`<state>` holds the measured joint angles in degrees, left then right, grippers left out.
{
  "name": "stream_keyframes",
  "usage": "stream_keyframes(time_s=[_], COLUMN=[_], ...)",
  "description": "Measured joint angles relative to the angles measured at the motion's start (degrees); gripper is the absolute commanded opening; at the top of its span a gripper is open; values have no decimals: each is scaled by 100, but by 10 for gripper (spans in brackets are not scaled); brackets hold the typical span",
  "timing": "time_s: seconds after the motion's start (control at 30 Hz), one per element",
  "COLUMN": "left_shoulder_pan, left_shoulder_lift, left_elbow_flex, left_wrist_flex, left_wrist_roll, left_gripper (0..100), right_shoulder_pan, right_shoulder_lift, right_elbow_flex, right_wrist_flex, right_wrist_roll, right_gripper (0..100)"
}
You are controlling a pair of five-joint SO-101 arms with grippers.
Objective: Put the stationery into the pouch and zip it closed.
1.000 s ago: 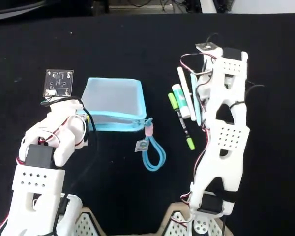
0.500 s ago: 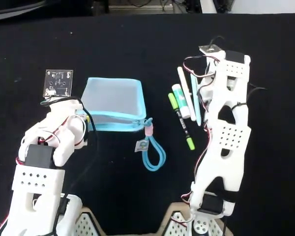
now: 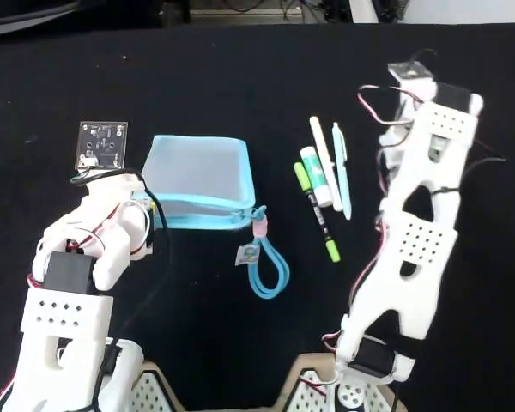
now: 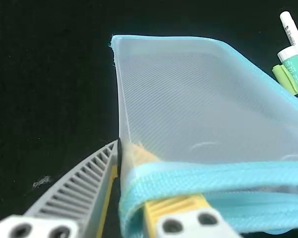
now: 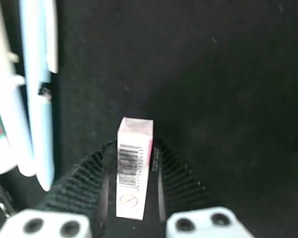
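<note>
**Eraser in the right gripper, pouch off to its left**

We had the right gripper (image 5: 133, 148) pinching a small boxed eraser (image 5: 133, 168), one finger on each side, with the eraser's long axis running along the fingers. It sat at the far right of the table.

The pouch (image 3: 197, 176) lay to the left of that, with the pens (image 3: 342, 172) and glue stick (image 3: 316, 176) in a row between the two. The pens ran roughly far to near.

The pouch's zip edge faced near and ran left to right, with the zip pull (image 3: 260, 225) at its right end. The left gripper (image 4: 125, 151) was clamped on the near-left corner of that edge, one finger apparently inside the mesh.

We judged that the eraser had to go left over the pens and enter from the near side.
</note>
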<state>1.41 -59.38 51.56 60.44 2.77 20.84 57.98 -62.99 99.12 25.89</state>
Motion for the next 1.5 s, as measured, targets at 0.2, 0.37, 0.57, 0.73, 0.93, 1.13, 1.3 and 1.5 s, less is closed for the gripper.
stream_keyframes(time_s=[0.2, 0.37, 0.57, 0.73, 0.93, 1.13, 1.3, 1.5], left_shoulder_pan=[0, 0, 0, 0, 0, 0, 0, 0], left_shoulder_lift=[-9, -26, -9, -9, -9, -9, -9, -9], left_elbow_flex=[53, 246, 255, 255, 255, 255, 255, 255], left_wrist_flex=[-79, -316, -334, -334, -334, -334, -334, -334], left_wrist_roll=[0, -9, -9, -9, -9, -9, -9, -9], left_gripper=[30, 30, 30, 30, 30, 30, 30, 30], right_shoulder_pan=[422, 862, 1380, 1705, 1758, 1758, 1758, 1556], right_shoulder_lift=[-220, -501, -580, -1029, -2119, -3631, -4264, -4334], right_elbow_flex=[888, 1345, 2031, 2936, 4712, 7103, 8026, 8026], right_wrist_flex=[0, 0, -114, -598, -1442, -3077, -3631, -3560], right_wrist_roll=[387, 730, 1143, 1363, 1503, 1503, 1503, 1582], right_gripper=[11, 11, 11, 11, 15, 71, 176, 176])
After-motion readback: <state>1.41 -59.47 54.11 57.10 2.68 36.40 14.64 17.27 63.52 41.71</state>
